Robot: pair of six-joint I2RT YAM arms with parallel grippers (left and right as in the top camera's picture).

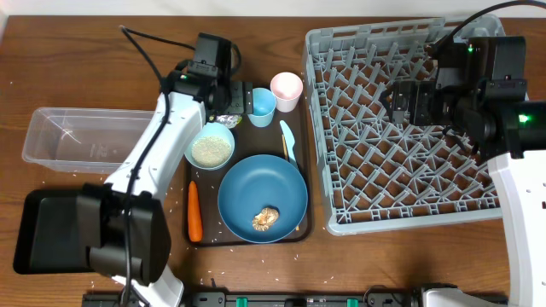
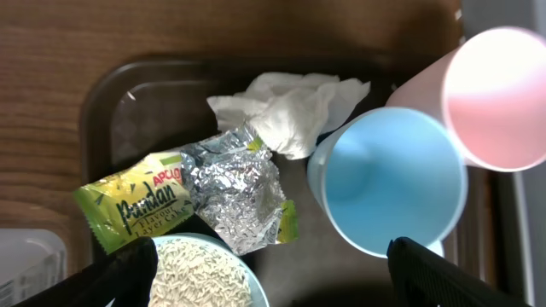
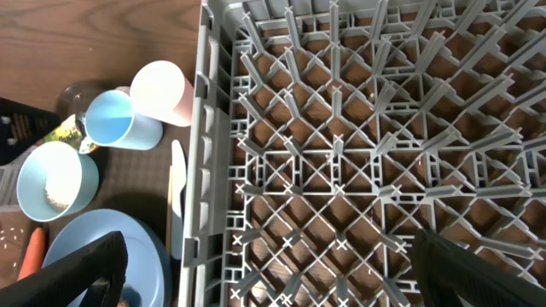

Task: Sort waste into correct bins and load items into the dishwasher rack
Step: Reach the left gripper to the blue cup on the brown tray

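On the brown serving tray [image 1: 247, 237] lie the blue plate [image 1: 256, 192] with a brown food lump [image 1: 266, 219], a pale blue bowl [image 1: 210, 146] of white rice, an orange carrot [image 1: 194, 211], a blue cup [image 1: 262, 107], a pink cup [image 1: 287, 90] and a pale blue knife [image 1: 288, 141]. My left gripper [image 1: 232, 101] is open above the tray's far end. In its wrist view it [image 2: 290, 281] hovers over the yellow-silver wrapper [image 2: 230, 192] and white napkin [image 2: 286, 107]. My right gripper [image 1: 401, 101] is open and empty over the grey rack [image 1: 401, 188], whose lattice floor [image 3: 341, 153] is below it [image 3: 273, 277].
A clear tub [image 1: 72, 136] stands at the left with a black tray-bin [image 1: 47, 230] in front of it. Loose rice grains dot the table around the serving tray. The left arm stretches over the table between the bins and the tray.
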